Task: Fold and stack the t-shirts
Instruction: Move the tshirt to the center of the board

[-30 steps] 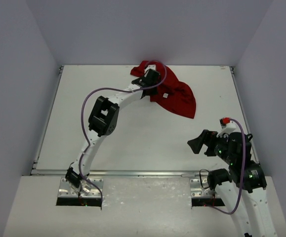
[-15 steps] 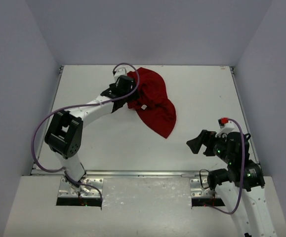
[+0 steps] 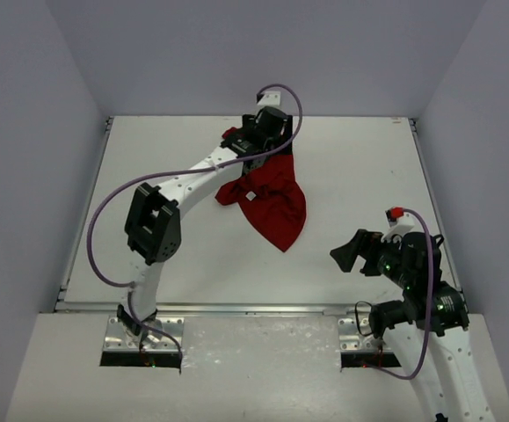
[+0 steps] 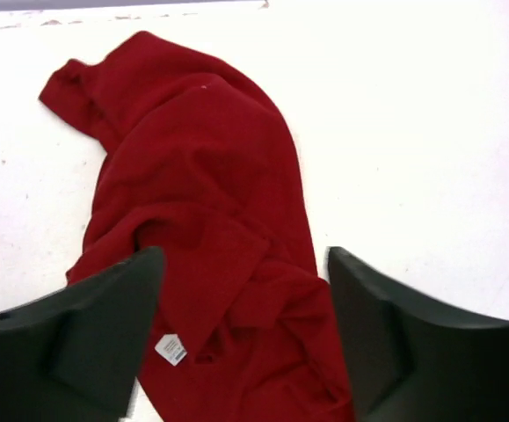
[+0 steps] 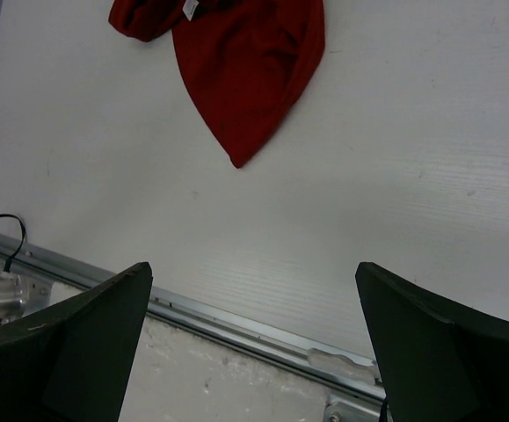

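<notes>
Left wrist view had the left claw (image 4: pixel 243 259) spread wide and empty over the crumpled dark red t-shirt (image 4: pixel 192 176), heaped on the bench (image 4: pixel 430 132). Folding looked unstarted, so gripping an edge to spread it flat seemed next. From above, the left arm (image 3: pixel 199 172) stretched to upper centre, and the right claw (image 5: pixel 254 268) hung open at lower right.

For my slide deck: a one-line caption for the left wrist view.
Open left hand above a crumpled dark red cloth t-shirt, white neck tag showing, on a white table.
</notes>
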Robot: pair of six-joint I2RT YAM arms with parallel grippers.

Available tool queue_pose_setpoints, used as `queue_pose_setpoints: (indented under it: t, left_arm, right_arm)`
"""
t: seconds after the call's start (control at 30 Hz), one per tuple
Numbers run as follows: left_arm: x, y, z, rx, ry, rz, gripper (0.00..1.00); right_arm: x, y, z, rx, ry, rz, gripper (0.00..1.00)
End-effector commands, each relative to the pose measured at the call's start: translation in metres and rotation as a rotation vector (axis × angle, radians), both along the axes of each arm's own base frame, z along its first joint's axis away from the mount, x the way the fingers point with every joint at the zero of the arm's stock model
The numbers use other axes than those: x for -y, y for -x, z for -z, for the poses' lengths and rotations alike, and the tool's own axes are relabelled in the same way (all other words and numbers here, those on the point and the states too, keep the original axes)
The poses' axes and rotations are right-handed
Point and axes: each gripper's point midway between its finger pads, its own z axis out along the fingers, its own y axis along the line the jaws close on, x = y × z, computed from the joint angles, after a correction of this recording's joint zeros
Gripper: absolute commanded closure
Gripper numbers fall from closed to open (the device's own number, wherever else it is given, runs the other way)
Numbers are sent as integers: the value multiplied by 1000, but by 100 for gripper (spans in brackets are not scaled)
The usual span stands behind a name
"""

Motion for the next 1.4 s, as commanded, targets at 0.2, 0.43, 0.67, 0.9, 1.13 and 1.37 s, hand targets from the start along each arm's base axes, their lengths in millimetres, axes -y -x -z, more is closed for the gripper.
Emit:
queue_pose_setpoints:
  t: [0.2,0.43,0.67,0.9,1.13,1.37]
  left_arm:
    - [20,-28,78,-131,-289,67,55]
    - [27,-33,117,-157,-330,79,48]
    - [37,-35,119,-151,-278,95,38]
    - [37,-39,120,-140,-265,85,49]
    - [29,-45,142,-175,-254,75,60]
    - [25,-51,109,-121,-218,49,95]
  right_arm:
    - [-4,-8,-1,33,-18,-10,1]
    - [-5,-7,2,28,-19,-18,1]
    - [-6,-8,5,18,-22,-22,1]
    - [-7,-7,5,19,-21,-26,1]
    - [-7,-8,5,21,-20,-29,1]
    - [-7,-8,6,17,-18,-28,1]
